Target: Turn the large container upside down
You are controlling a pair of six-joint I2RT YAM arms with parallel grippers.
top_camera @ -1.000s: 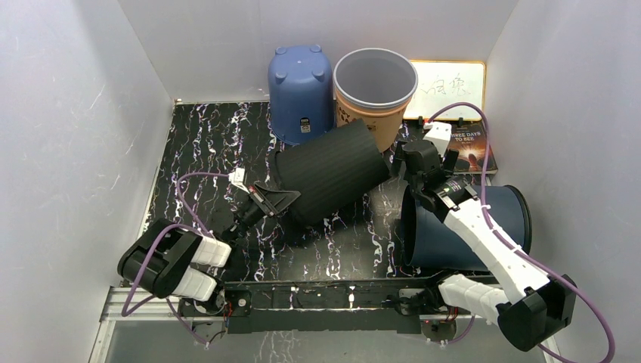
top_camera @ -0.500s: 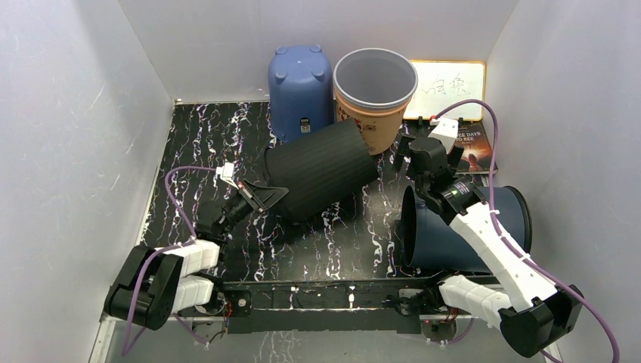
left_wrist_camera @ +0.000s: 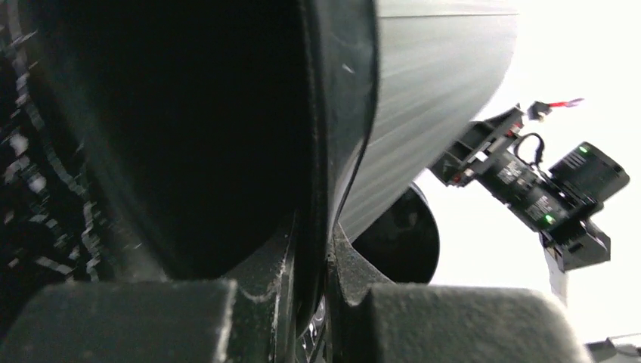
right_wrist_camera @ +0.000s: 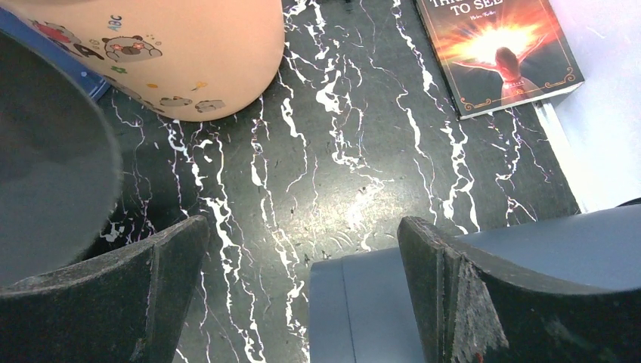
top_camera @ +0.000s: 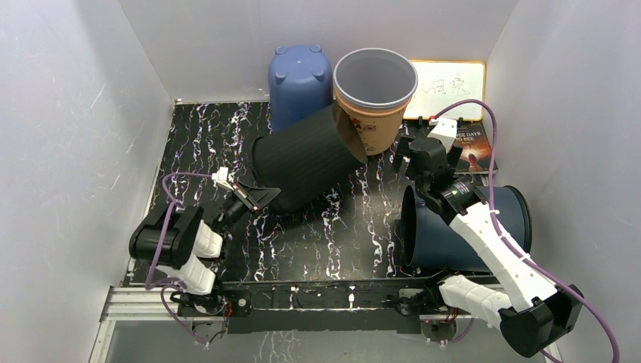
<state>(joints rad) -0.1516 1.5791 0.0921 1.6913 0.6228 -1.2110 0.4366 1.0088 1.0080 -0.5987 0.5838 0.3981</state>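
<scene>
The black ribbed container (top_camera: 302, 162) lies tilted in mid-table, its open mouth toward the near left and its base raised against the orange bucket (top_camera: 374, 91). My left gripper (top_camera: 253, 195) is shut on its rim. In the left wrist view the rim (left_wrist_camera: 332, 113) runs between the two fingers, one inside and one outside, at the gripper (left_wrist_camera: 314, 249). My right gripper (top_camera: 412, 155) is open and empty, right of the container's base. In the right wrist view it (right_wrist_camera: 302, 257) hovers above the table, with the container's base (right_wrist_camera: 45, 166) at the left.
A dark blue bin (top_camera: 469, 227) lies on its side at the right, under my right arm, and shows below the right fingers (right_wrist_camera: 393, 302). A blue bucket (top_camera: 300, 87) stands upside down at the back. A book (top_camera: 472, 151) and a whiteboard (top_camera: 453, 79) lie back right. Walls enclose three sides.
My left arm has drawn back to the left, pulling the black container left by its rim; its base has swung up against the orange bucket. The right gripper has hardly moved.
</scene>
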